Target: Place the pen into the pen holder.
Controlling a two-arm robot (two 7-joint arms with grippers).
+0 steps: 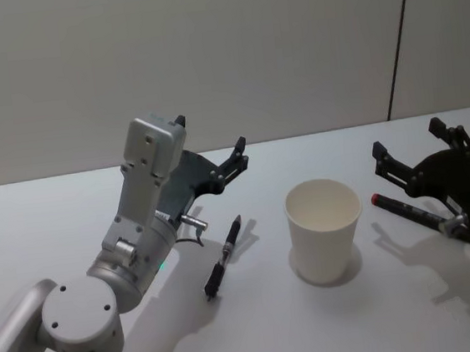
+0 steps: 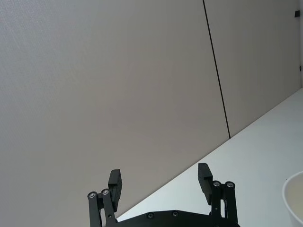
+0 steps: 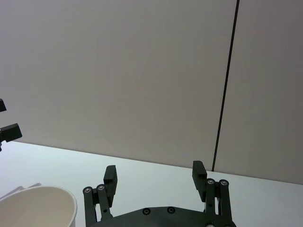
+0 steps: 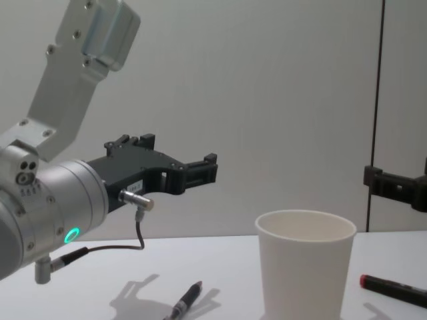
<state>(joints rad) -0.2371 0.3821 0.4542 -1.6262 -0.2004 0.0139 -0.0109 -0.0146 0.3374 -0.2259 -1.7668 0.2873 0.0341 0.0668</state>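
A white table (image 1: 46, 217) stood against a plain grey wall (image 1: 230, 50). Near the middle of the table stood the cup (image 1: 324, 249), a white paper one, upright on its narrower base with its open mouth facing up. The head view looked down into it and saw only its pale inside.

The pen (image 1: 224, 258), slim and black, lay flat on the table just to the left of the cup. It was apart from the cup and ran at a slant, one end pointing away from the robot. A marker (image 1: 407, 209), black with a red end, lay flat on the table to the right of the cup, its red end nearest the cup.

The left gripper (image 1: 210, 135) hung in the air above the table, behind and to the left of the pen. It pointed towards the wall and a little upward. Its two black fingers (image 2: 115, 182) were spread wide, with bare wall showing between them. It touched neither the pen nor the cup.

The right gripper (image 1: 408, 138) was at the right side, raised off the table beside the marker. Its fingers (image 3: 198, 171) were also spread wide with bare table between them. In the right wrist view the rim of the cup sat close beside one finger without touching it.
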